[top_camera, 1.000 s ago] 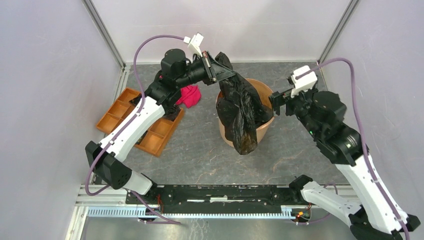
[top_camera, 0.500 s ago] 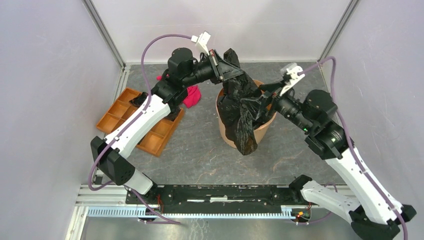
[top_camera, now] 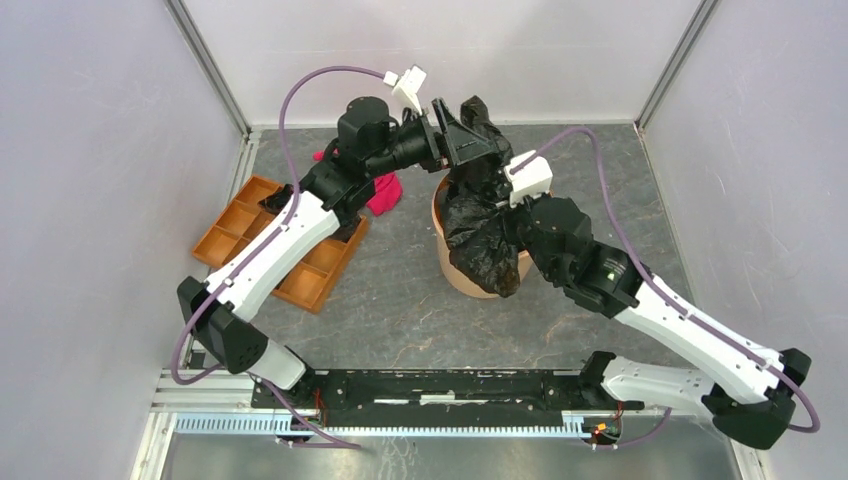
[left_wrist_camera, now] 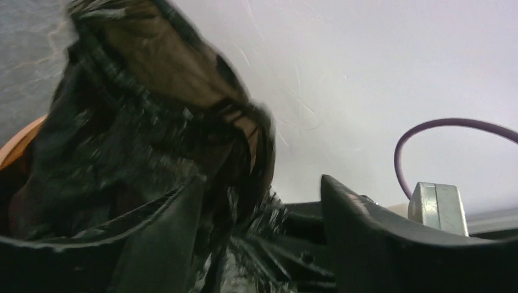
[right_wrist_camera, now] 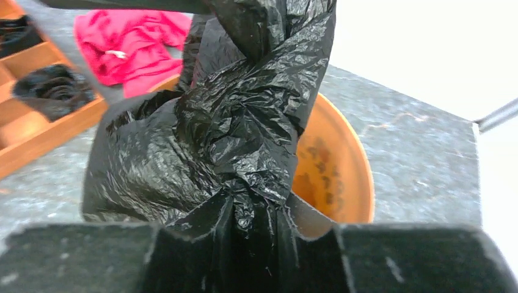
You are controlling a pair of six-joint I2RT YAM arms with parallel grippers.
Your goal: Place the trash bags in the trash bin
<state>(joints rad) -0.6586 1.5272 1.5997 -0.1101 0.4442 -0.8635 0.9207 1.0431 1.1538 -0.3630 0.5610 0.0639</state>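
A big creased black trash bag [top_camera: 480,235] hangs half in the terracotta trash bin [top_camera: 452,272] and drapes over its near rim. My left gripper [top_camera: 462,135] is above the bin's far side at the bag's top end. In the left wrist view its jaws [left_wrist_camera: 259,183] stand apart, open, with film still lying against the left finger [left_wrist_camera: 177,232]. My right gripper [top_camera: 508,215] reaches over the bin from the right. In the right wrist view it [right_wrist_camera: 258,201] is shut on a bunched fold of the bag [right_wrist_camera: 244,122], above the bin's orange inside [right_wrist_camera: 333,165].
A flat orange tray [top_camera: 250,225] with square compartments lies left of the bin, with dark items [right_wrist_camera: 52,88] in it. A pink-red cloth [top_camera: 382,190] lies between tray and bin. Cage walls and metal posts close in the back and sides.
My right arm swung left over the bin and closed on the bag. My left gripper, shut on the bag's top before, has opened. The bag's hanging part has risen slightly.
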